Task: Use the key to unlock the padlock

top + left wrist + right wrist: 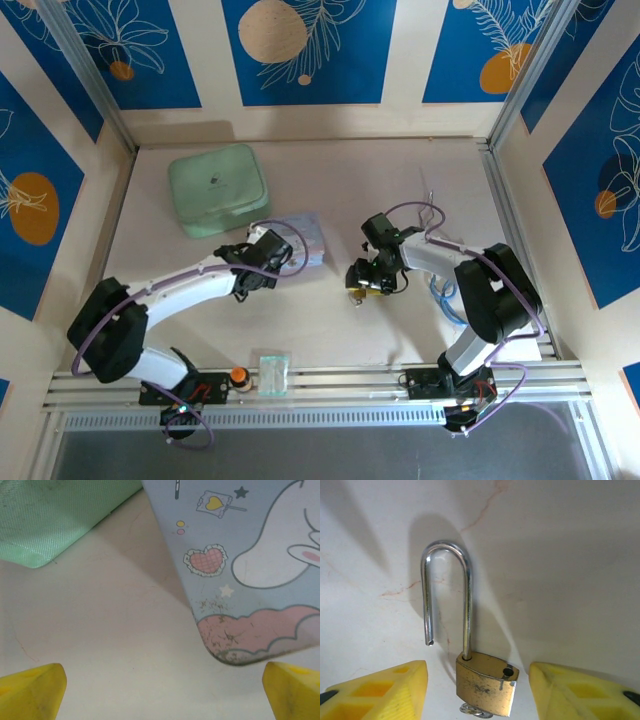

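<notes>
My right claw [477,682] stands apart either side of the small brass padlock with open silver shackle [485,685], lower centre; a skewed withdrawal could snag it.

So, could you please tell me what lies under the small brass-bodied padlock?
A sliver of silver metal pokes out beneath the brass padlock. The body covers the rest, so I cannot confirm it is the key.
</notes>
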Motion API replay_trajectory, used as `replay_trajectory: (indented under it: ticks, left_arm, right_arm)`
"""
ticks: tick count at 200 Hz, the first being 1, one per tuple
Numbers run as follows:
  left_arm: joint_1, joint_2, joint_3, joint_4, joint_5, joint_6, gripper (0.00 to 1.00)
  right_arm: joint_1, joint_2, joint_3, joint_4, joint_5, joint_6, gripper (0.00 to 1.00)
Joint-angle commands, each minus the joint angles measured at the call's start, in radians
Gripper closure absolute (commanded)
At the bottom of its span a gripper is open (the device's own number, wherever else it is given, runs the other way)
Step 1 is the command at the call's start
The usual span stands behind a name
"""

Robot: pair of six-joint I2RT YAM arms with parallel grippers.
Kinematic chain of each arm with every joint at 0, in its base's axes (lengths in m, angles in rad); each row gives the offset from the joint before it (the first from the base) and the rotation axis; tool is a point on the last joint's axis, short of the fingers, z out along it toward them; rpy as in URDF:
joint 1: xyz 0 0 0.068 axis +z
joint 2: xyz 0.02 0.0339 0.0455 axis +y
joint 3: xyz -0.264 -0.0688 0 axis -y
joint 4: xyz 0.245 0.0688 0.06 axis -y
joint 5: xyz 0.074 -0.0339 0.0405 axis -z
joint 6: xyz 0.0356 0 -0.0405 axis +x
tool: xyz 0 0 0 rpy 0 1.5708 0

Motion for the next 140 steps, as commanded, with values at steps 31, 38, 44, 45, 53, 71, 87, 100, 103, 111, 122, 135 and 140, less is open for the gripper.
replay_trajectory:
  ticks: [31, 38, 44, 45, 53, 71, 87, 100, 103, 111, 122, 135, 140]
  left_arm:
    - [0.011, -0.257, -0.118, 0.103, 0.001, 0.001, 0.0]
    - [0.017, -0.297, -0.132, 0.119, -0.03, 0.01, 0.0]
    - [0.025, -0.326, -0.143, 0.133, -0.063, 0.015, 0.0]
    - [0.026, -0.332, -0.145, 0.135, -0.068, 0.016, 0.0]
    - [0.036, -0.367, -0.163, 0.173, -0.103, 0.043, 0.0]
    - [0.061, -0.418, -0.228, 0.309, -0.184, 0.162, 0.0]
    - [0.094, -0.452, -0.317, 0.513, -0.215, 0.308, 0.0]
    - [0.137, -0.478, -0.376, 0.629, -0.21, 0.363, 0.0]
    - [0.151, -0.484, -0.383, 0.645, -0.203, 0.37, 0.0]
    - [0.186, -0.488, -0.404, 0.695, -0.191, 0.387, 0.0]
    - [0.241, -0.473, -0.458, 0.829, -0.164, 0.453, 0.0]
    - [0.291, -0.42, -0.526, 1.013, -0.159, 0.52, 0.0]
    - [0.315, -0.397, -0.54, 1.052, -0.149, 0.521, 0.0]
  right_arm:
    - [0.052, -0.16, 0.008, -0.016, 0.249, -0.058, 0.0]
    - [0.058, -0.18, 0.016, -0.012, 0.275, -0.075, 0.01]
    - [0.063, -0.206, 0.024, -0.012, 0.318, -0.088, 0.01]
    - [0.063, -0.206, 0.024, -0.012, 0.318, -0.088, 0.01]
    - [0.063, -0.231, 0.025, 0.006, 0.357, -0.114, 0.01]
    - [0.065, -0.288, 0.013, 0.089, 0.426, -0.227, 0.01]
    - [0.065, -0.347, -0.007, 0.185, 0.482, -0.341, 0.01]
    - [0.051, -0.392, -0.066, 0.327, 0.529, -0.456, 0.01]
    - [0.044, -0.398, -0.079, 0.356, 0.54, -0.471, 0.01]
    - [0.014, -0.407, -0.113, 0.434, 0.556, -0.511, 0.01]
    - [-0.054, -0.405, -0.148, 0.512, 0.548, -0.529, 0.01]
    - [-0.147, -0.391, -0.168, 0.561, 0.496, -0.518, 0.01]
    - [-0.184, -0.383, -0.182, 0.588, 0.487, -0.506, 0.01]
